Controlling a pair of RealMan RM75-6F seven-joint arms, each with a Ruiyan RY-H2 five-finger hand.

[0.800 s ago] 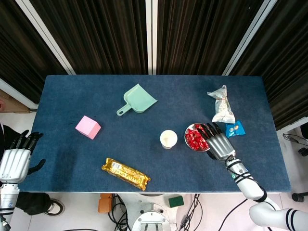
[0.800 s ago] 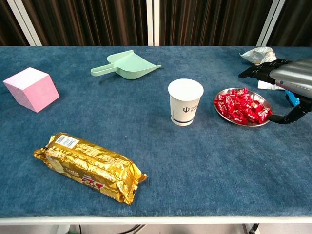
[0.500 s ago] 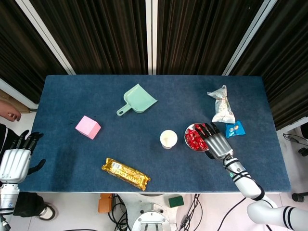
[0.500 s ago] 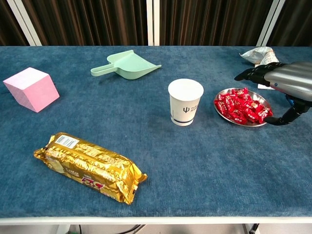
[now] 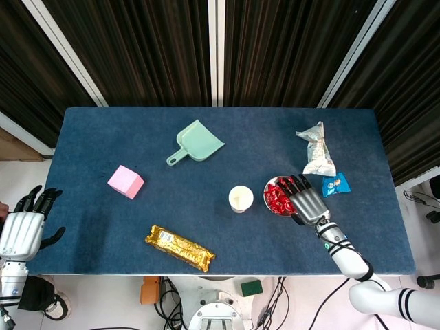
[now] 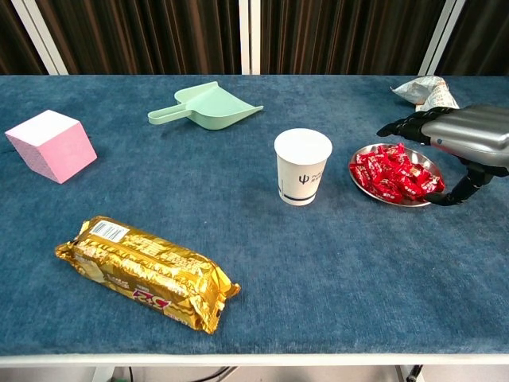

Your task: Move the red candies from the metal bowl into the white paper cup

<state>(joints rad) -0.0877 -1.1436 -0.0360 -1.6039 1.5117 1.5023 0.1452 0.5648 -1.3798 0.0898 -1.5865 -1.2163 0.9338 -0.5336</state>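
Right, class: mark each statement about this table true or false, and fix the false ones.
1. The right hand hovers over the bowl. True.
2. The cup stands between the bowl and the gold packet. True.
3. The candies are in the cup. False: they lie in the bowl.
4. The pink cube sits beside the bowl. False: it is at the far left.
5. The left hand holds the scoop. False: it holds nothing, off the table's edge.

Right hand (image 6: 464,137) hovers palm down, fingers spread; left hand (image 5: 20,227) hangs open, apart.
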